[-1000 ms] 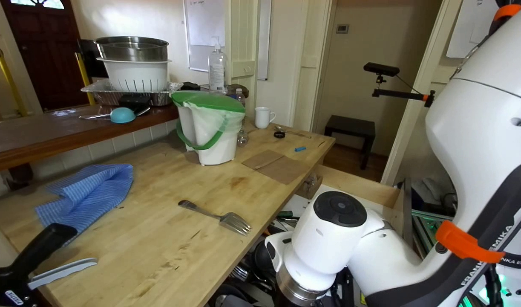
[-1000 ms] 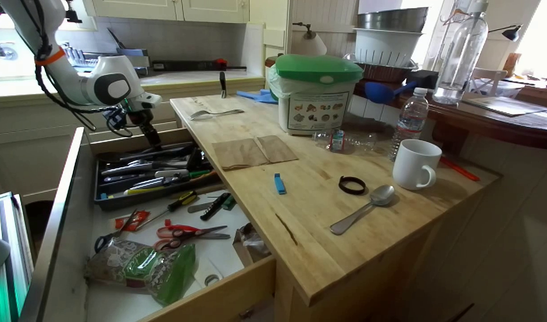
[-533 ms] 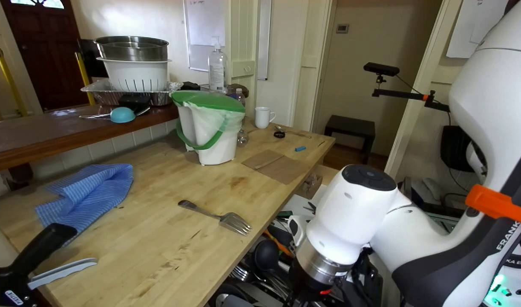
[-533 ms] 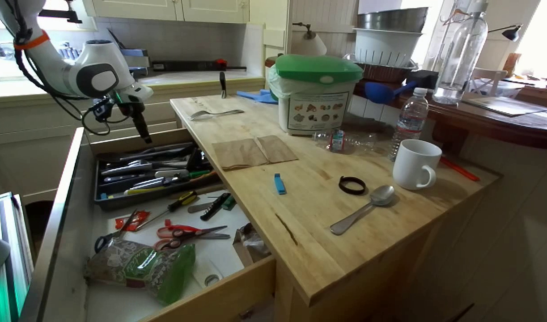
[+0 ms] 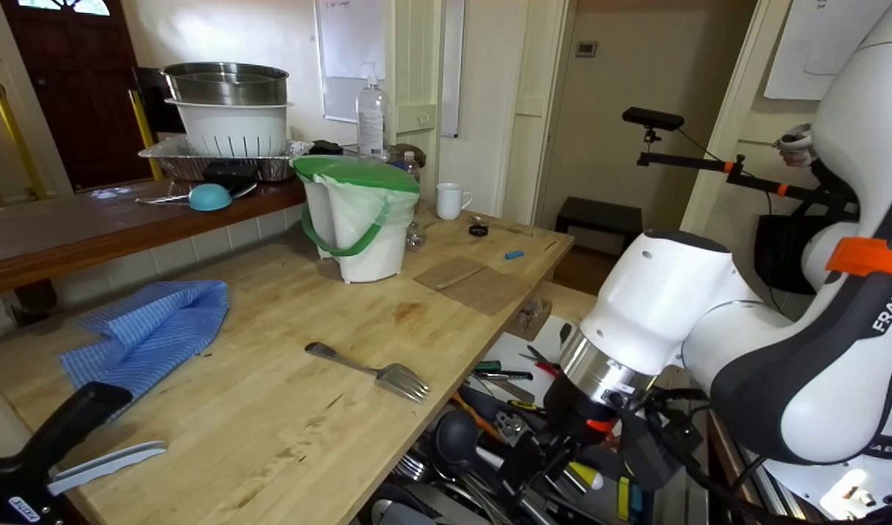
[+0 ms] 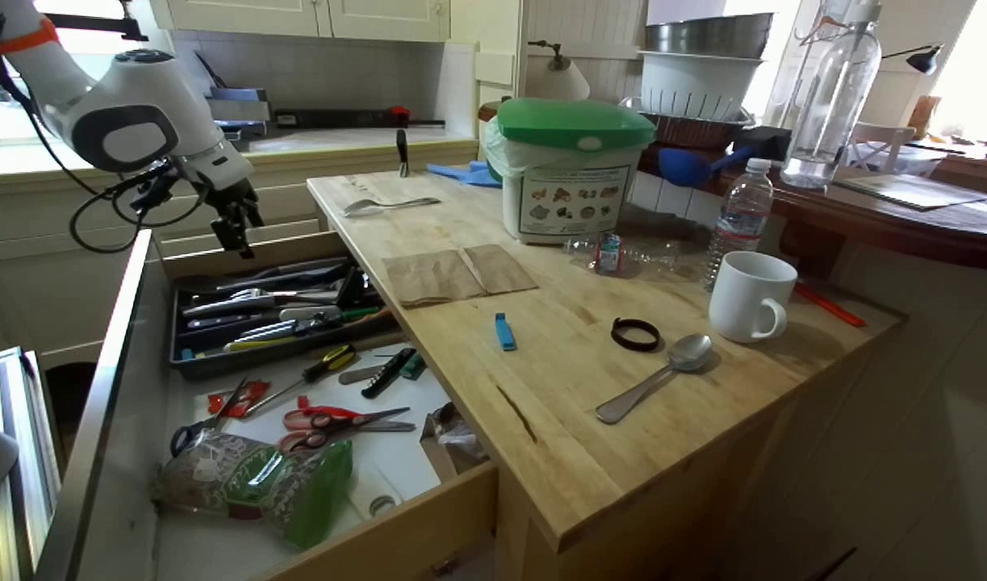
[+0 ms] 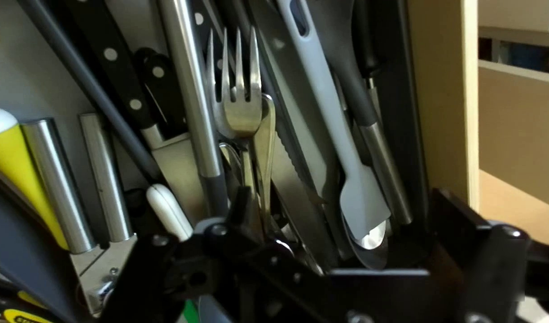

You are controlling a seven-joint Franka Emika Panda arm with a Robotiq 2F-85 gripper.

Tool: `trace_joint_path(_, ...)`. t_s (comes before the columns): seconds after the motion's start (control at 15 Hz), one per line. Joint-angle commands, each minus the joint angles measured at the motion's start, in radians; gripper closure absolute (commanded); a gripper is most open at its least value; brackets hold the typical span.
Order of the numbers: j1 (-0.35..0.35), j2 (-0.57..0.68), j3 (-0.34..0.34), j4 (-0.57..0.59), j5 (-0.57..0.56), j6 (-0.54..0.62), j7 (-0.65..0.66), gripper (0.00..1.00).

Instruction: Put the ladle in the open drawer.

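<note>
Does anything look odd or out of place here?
Yes, mildly. A fork and a spoon lie loose on the wooden worktop, though the open drawer holds other cutlery. The blue cloth is crumpled. A dark streak shows on the wood; whether it's a crack, I can't tell.

A dark door point(image 5: 81, 102) with bright panes point(image 5: 88, 6) stands far left in an exterior view, a whiteboard point(image 5: 352, 51) on the pale wall point(image 5: 227, 29), a low black bench point(image 5: 599, 215) over brown floor point(image 5: 590, 271) farther right. In an exterior view, cream cupboards point(image 6: 299, 16) hang over pale tiles point(image 6: 324, 77); light point(image 6: 977, 89) whitens the far right.
</note>
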Motion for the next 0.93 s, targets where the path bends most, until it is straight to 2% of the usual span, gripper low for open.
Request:
trace_joint_path(0.0, -0.149, -0.073, 0.165, -0.055, 0.086, 0.047, 0.107, 0.0)
trace_joint_path(0.07, -0.194, -0.036, 0.185, -0.027, 0.019, 0.019, 0.059, 0.0)
trace_joint_path(0.2, -0.231, -0.057, 0.228, -0.035, 0.036, 0.026, 0.094, 0.0)
trace_joint_path(0.27, -0.254, -0.058, 0.237, -0.02, 0.038, -0.027, 0.094, 0.0)
trace_joint_path(0.4, -0.315, -0.034, 0.246, -0.035, 0.028, -0.04, 0.094, 0.0)
trace_joint_path(0.47, -0.282, -0.021, 0.181, -0.039, 0.001, -0.057, 0.114, 0.0)
trace_joint_path(0.6, -0.301, -0.002, 0.163, -0.033, -0.009, -0.089, 0.112, 0.0)
trace_joint_path(0.67, -0.365, 0.0, 0.216, -0.029, -0.003, -0.104, 0.099, 0.0)
trace_joint_path(0.87, -0.393, 0.044, 0.22, -0.014, -0.046, -0.114, 0.103, 0.0)
